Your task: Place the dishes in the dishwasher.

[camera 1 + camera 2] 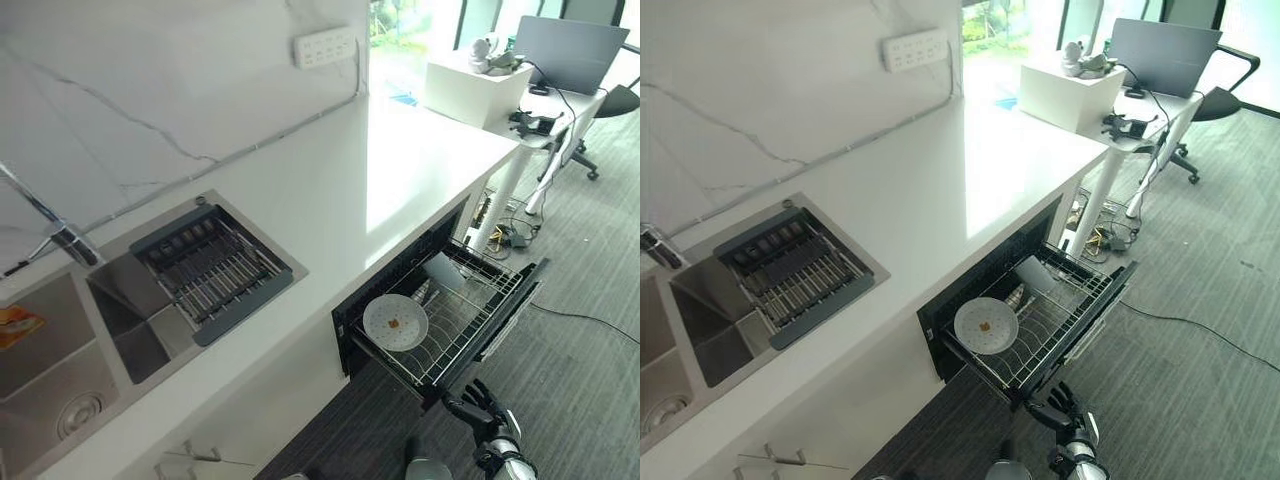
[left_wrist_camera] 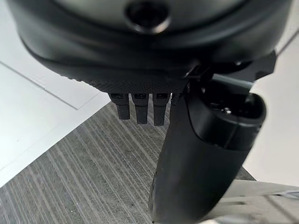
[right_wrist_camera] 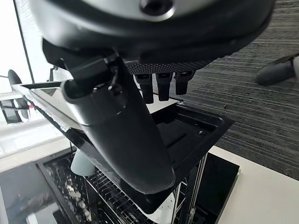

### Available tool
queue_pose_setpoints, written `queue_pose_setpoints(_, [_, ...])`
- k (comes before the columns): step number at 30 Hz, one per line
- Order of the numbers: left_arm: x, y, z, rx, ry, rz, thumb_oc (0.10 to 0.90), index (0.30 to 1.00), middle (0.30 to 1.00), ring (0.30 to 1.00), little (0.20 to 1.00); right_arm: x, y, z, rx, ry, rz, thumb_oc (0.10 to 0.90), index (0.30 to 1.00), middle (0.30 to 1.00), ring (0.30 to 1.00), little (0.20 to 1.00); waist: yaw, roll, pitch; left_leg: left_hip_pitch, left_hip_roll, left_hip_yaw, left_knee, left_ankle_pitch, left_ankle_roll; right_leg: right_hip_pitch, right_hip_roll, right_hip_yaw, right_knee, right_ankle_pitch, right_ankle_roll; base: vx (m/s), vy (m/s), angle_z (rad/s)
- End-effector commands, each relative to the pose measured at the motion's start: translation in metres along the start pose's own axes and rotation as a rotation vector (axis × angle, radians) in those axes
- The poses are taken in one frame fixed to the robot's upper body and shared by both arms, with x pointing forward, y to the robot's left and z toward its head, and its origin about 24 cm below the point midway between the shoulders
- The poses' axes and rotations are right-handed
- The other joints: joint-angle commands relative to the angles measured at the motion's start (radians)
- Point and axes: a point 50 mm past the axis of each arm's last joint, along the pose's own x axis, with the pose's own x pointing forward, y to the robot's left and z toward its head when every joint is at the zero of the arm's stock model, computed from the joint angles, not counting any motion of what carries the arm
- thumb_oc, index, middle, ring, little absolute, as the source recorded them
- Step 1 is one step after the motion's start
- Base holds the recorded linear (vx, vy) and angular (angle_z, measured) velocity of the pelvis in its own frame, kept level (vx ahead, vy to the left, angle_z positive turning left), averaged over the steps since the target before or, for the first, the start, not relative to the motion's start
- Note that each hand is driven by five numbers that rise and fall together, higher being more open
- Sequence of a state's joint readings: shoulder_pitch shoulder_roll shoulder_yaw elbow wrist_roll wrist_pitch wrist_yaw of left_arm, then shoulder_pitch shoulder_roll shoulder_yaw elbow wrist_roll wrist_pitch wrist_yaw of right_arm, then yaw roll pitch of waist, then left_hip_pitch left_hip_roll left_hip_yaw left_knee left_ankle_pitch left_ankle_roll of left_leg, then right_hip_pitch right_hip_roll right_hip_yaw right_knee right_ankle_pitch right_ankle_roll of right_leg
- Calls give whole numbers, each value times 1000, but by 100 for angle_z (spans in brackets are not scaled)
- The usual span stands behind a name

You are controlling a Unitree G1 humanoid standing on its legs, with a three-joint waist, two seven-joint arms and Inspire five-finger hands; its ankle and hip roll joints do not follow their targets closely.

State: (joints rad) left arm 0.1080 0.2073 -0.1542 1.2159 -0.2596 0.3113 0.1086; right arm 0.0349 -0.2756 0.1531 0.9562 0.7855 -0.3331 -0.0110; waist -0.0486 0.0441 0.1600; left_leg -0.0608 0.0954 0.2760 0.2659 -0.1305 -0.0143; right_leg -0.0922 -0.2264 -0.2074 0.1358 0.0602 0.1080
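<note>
1. White ceramic round plate (image 1: 395, 322) stands in the pulled-out wire dishwasher rack (image 1: 470, 330); likely stiff, slippery, breakable, best held by its rim.
2. Right hand (image 1: 490, 418) hangs empty below the rack, fingers relaxed.
3. Left hand (image 2: 140, 105) empty over the grey carpet (image 2: 84, 177), fingers straight.

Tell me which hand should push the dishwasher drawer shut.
Right, probably. The right hand hangs open just off the pulled-out dishwasher drawer, where the plate sits in the rack. The left hand faces carpet, open, apart from the drawer.

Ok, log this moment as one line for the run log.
dishwasher rack: pulled out | white plate: standing in rack | right hand: open, below rack front, empty | left hand: open, over floor, empty
</note>
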Motion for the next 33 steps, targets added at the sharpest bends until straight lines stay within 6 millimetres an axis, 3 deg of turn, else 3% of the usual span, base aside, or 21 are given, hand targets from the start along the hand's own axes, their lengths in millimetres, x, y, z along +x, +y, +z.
queue_pose_setpoints(1, [0, 1, -8, -15, 63, 36, 800, 900, 900, 900, 900, 19, 63, 61, -26, -246, 214, 800, 900, 900, 900, 900, 4, 24, 38, -6, -4, -59, 34, -116, -8, 28, -50, -20, 164, -234, 27, 26, 40, 21])
queue_pose_setpoints(9, [1, -2, -21, -17, 108, 30, 800, 900, 900, 900, 900, 23, 74, 78, -111, -292, 234, 800, 900, 900, 900, 900, 51, 32, 56, -27, -13, -88, 34, -96, -16, 35, -55, -54, 164, -232, 15, 74, 46, 21])
queue_pose_setpoints(21, [1, -1, -20, -34, 112, 41, 800, 900, 900, 900, 900, 30, 96, 122, -465, -430, 297, 800, 900, 900, 900, 900, 137, 23, 117, -61, -27, -152, 34, -47, -17, 29, -65, -86, 164, -197, 15, 101, 48, 21])
queue_pose_setpoints(27, [-1, 13, 6, -62, 56, 70, 800, 900, 900, 900, 900, 32, 119, 177, -535, -579, 308, 800, 900, 900, 900, 900, 192, 15, 195, -116, -31, -187, 34, -14, -12, 13, -65, -118, 164, -178, 22, -18, 4, 33])
queue_pose_setpoints(28, [-3, 19, 20, -66, 26, 77, 800, 900, 900, 900, 900, 31, 129, 200, -527, -631, 297, 800, 900, 900, 900, 900, 210, 11, 217, -141, -36, -196, 34, -7, -9, 0, -66, -127, 164, -175, 24, -99, -14, 32])
queue_pose_setpoints(33, [-9, 35, 53, -74, -66, 107, 800, 900, 900, 900, 900, 22, 150, 261, -500, -772, 294, 800, 900, 900, 900, 900, 267, -8, 279, -208, -50, -223, 34, 11, 1, -38, -64, -150, 164, -166, 35, -91, -75, 32])
